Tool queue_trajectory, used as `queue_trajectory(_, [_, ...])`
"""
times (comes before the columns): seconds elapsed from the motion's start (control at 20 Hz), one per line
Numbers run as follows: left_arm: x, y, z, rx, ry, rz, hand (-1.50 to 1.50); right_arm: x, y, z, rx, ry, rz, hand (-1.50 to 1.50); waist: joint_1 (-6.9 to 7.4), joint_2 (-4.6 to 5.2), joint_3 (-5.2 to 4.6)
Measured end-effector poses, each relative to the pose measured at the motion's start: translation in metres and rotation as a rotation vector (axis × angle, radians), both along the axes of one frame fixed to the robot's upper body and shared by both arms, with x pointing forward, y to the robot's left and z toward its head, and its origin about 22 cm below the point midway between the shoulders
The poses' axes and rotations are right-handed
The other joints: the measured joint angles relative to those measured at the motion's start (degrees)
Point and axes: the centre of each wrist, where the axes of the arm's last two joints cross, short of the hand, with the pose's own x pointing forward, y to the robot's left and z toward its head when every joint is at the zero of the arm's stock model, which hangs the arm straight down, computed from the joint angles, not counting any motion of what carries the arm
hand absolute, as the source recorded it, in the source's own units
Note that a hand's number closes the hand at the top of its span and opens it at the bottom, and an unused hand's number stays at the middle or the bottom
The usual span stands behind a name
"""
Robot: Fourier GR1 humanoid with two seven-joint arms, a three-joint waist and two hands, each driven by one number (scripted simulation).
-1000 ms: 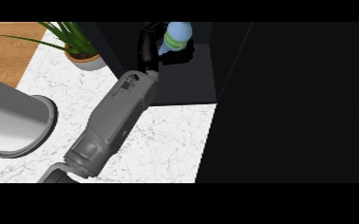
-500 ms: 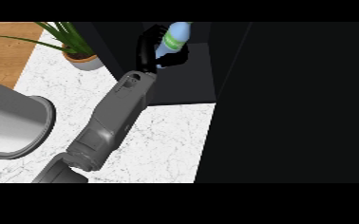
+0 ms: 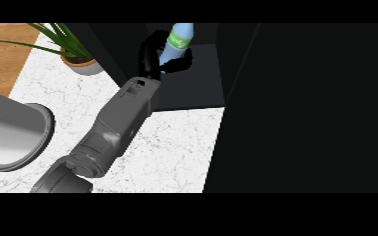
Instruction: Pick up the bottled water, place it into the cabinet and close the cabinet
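Holding the pale blue, green-labelled bottled water (image 3: 178, 41) inside the dark open cabinet (image 3: 193, 87)
One black hand (image 3: 157, 56) on a grey forearm curls round the tilted bottle, clamped on its lower part, above the cabinet floor; which arm it is I cannot tell. On the white marbled bench (image 3: 170, 150) stand a potted green plant (image 3: 72, 55) and a grey round vessel (image 3: 18, 137) at left

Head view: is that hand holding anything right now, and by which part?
Yes. The left hand is curled round the bottled water, gripping its lower body below the green label, inside the dark cabinet. The right hand is out of view.
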Motion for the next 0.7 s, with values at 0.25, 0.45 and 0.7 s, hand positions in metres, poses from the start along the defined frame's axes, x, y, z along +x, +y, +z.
queue_trajectory(0.25, [-0.002, 0.003, -0.007, 0.099, 0.023, 0.017, -1.50, -0.001, 0.002, -0.002, 0.008, 0.010, 0.005, -1.50, -0.21, 0.02, -0.01])
queue_trajectory(0.45, [-0.003, 0.005, -0.011, 0.155, 0.039, 0.048, -1.50, -0.003, 0.001, -0.004, 0.007, 0.000, 0.012, -1.50, -0.65, 0.13, 0.00])
queue_trajectory(0.7, [-0.003, 0.005, -0.011, 0.179, 0.030, 0.066, -1.50, -0.003, 0.002, -0.003, 0.006, -0.005, 0.018, -1.50, -0.79, 0.28, -0.04])
